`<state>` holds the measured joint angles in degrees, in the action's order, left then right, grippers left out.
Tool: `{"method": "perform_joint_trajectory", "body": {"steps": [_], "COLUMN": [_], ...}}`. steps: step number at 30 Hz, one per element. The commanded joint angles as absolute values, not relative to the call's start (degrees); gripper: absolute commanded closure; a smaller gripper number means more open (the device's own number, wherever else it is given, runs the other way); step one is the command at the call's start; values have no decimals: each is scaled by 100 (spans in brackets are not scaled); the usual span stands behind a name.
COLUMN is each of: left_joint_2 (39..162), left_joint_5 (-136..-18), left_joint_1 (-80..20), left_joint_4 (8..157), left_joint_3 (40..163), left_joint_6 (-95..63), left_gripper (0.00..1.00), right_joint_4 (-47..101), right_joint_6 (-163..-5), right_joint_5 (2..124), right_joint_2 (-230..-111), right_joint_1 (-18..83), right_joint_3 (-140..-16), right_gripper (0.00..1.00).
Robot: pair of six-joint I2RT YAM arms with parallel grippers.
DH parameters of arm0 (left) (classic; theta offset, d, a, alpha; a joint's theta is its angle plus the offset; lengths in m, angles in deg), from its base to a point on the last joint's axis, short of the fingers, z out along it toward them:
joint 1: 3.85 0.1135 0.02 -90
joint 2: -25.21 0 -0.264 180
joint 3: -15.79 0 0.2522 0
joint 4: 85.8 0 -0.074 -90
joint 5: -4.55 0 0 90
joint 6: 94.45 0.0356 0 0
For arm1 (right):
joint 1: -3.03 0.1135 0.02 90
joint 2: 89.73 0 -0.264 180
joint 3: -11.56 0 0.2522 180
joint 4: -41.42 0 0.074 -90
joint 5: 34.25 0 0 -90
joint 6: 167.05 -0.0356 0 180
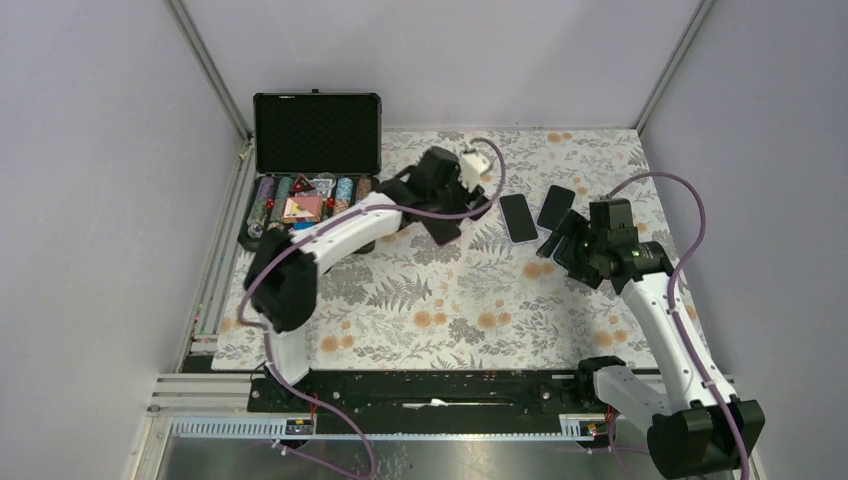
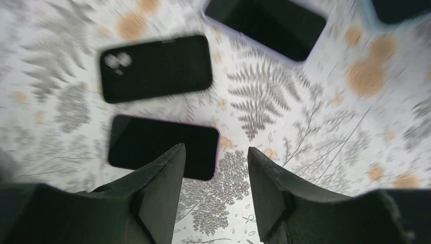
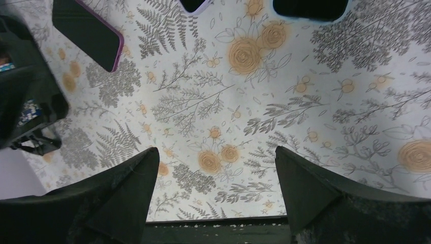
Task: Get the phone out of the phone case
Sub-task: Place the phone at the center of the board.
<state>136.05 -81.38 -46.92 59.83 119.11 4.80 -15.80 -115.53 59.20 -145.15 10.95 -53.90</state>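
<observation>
Fingers of our left gripper (image 2: 216, 152) stand apart and empty above the pink-rimmed phone (image 2: 162, 147), lying screen-up on the tablecloth (image 2: 305, 127). Our right gripper (image 3: 217, 151) gapes empty too; we should pin the rim, then peel a corner.

We are noting a phone (image 1: 518, 217) lying on the mat (image 1: 450, 300), second phone (image 1: 556, 206) just right, chip case (image 1: 316, 135) sitting far-left.

Cloth-covered table (image 1: 450, 300). Lying flat on it: black phone case (image 2: 155, 68) beside pink-edged phone (image 2: 162, 147); further right, lilac-edged phone (image 1: 518, 217) and dark phone (image 1: 556, 206); far left, open chip case (image 1: 315, 170).
</observation>
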Motion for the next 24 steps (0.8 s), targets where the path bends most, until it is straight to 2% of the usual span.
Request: {"method": "perform_joint_trajectory", "body": {"steps": [1,4,6,7,8,9,15,21,24], "left_joint_2": [12251,11669,11311,11144,10970,10803,10042,9592,9550], "left_joint_5": [-7827,-7849,-7892,-7921,-7953,-7991,-8126,-8268,-7877], "left_joint_1": [-4400,-4243,-4150,-4109,-4068,-4030,-3980,-3788,-3622], "left_joint_4": [7027,7231,7187,7158,7131,7110,7090,6982,6823], "left_joint_3": [11578,11222,11066,10983,10891,10789,10244,9570,9391], "left_joint_6": [-178,-391,-427,-433,-428,-556,-942,-2126,-2306], "left_gripper": [47,42,35,15,4,2,1,1,1], "right_joint_4": [-1604,-1661,-1511,-1384,-1273,-1213,-1304,-1962,-2073], "right_joint_6": [-10869,-10677,-10612,-10583,-10539,-10504,-10078,-9557,-9444], "right_joint_5": [5604,5647,5756,5816,5858,5860,6002,6100,6222], "right_joint_2": [-14938,-15510,-15727,-15801,-15878,-15983,-17082,-18673,-19278], "right_joint_1": [1037,1007,1006,1003,998,1002,1001,1006,1007], "right_joint_3": [-5812,-6107,-6221,-6238,-6256,-6293,-6851,-8112,-8713], "right_gripper": [6,2,0,0,0,0,3,7,0]}}
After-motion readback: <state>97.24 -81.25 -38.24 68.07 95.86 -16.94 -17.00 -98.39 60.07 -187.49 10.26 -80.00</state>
